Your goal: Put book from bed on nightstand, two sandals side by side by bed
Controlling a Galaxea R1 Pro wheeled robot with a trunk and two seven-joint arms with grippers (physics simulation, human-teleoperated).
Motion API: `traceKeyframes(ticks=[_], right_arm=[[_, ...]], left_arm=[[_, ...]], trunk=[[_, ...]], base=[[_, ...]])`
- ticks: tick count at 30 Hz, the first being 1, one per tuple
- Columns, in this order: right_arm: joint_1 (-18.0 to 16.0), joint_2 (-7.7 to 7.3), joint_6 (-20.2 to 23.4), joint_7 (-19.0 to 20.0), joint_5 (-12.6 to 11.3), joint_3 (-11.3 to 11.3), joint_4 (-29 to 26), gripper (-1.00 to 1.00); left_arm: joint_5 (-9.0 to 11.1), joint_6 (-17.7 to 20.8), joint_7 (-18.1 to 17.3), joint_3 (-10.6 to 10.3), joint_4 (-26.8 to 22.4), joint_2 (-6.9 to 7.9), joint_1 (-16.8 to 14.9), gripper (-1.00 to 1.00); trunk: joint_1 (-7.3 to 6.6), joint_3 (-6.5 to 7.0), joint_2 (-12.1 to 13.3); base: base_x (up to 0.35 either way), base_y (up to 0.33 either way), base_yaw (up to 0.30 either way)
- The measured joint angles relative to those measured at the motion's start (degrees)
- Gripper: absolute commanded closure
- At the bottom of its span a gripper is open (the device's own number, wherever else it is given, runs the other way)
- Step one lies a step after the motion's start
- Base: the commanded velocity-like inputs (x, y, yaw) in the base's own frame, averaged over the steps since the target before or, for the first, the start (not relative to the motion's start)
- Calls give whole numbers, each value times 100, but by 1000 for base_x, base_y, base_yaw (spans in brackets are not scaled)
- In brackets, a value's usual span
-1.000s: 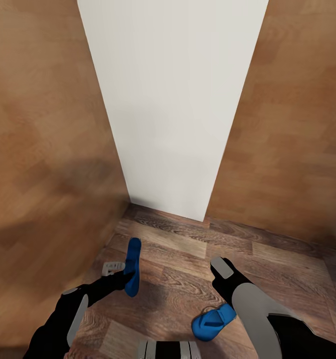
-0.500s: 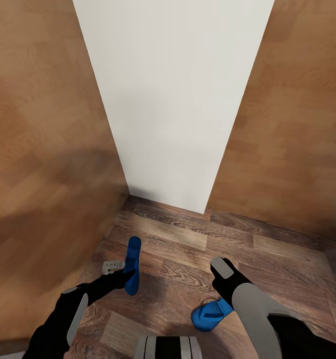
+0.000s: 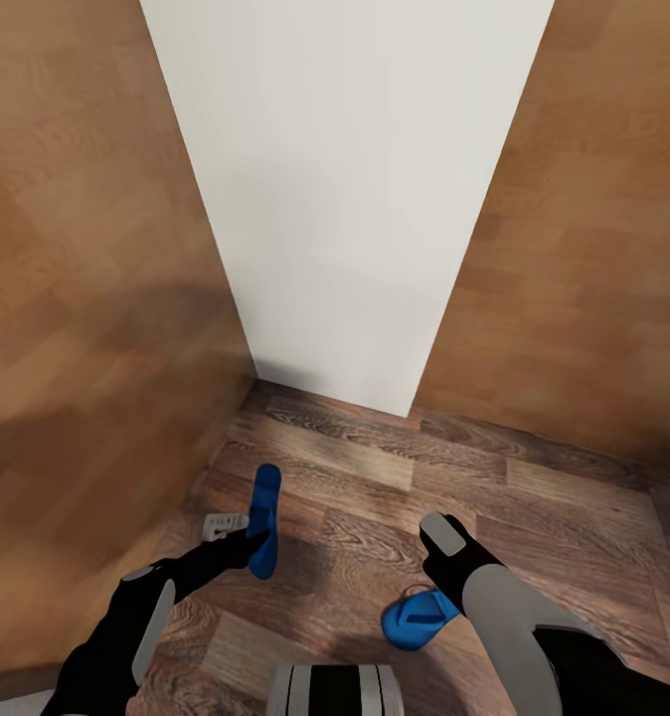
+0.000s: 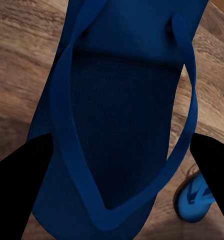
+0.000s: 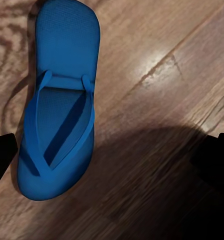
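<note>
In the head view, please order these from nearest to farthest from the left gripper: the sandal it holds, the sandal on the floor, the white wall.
1. The held sandal, clamped edge-up in the left gripper.
2. The sandal on the floor, lying flat toward the robot's right, beside the right arm.
3. The white wall, ahead, between two wooden panels.

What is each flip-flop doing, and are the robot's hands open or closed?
Left sandal: held on edge, off the floor, by the left gripper.
Right sandal: lying flat on the wood floor, straps up, not gripped.
Left gripper: shut on the sandal.
Right gripper: open, above the floor beside the flat sandal.
</note>
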Motion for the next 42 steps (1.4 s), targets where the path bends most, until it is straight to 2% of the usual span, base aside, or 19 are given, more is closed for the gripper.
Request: traceKeyframes(ticks=[8,11,21,26,32,42], right_arm=[[1,0,2,22,-2,8,67,-100],[6,0,0,219,-11,23,208,-100],[7,-1,0,360,-18,31,263,-100],[7,-1,7,388,-18,32,261,-100],[7,-1,18,841,-22,35,308,-100],[7,-1,316,897,-20,35,333,-100]], left_arm=[[0,0,1,-2,0,-16,0,100],[0,-1,2,-8,0,-23,0,100],[-7,-2,3,-14,0,-27,0,100],[0,-1,3,-14,-1,-26,0,100],[0,-1,2,-13,0,-25,0,100],[0,-1,2,-13,0,-24,0,100]], trunk=[[0,0,0],[0,0,0],[26,-221,-13],[26,-222,-13],[26,-222,-13],[26,-222,-13]], base=[[0,0,0],[0,0,0],[0,0,0],[0,0,0],[0,0,0],[0,0,0]])
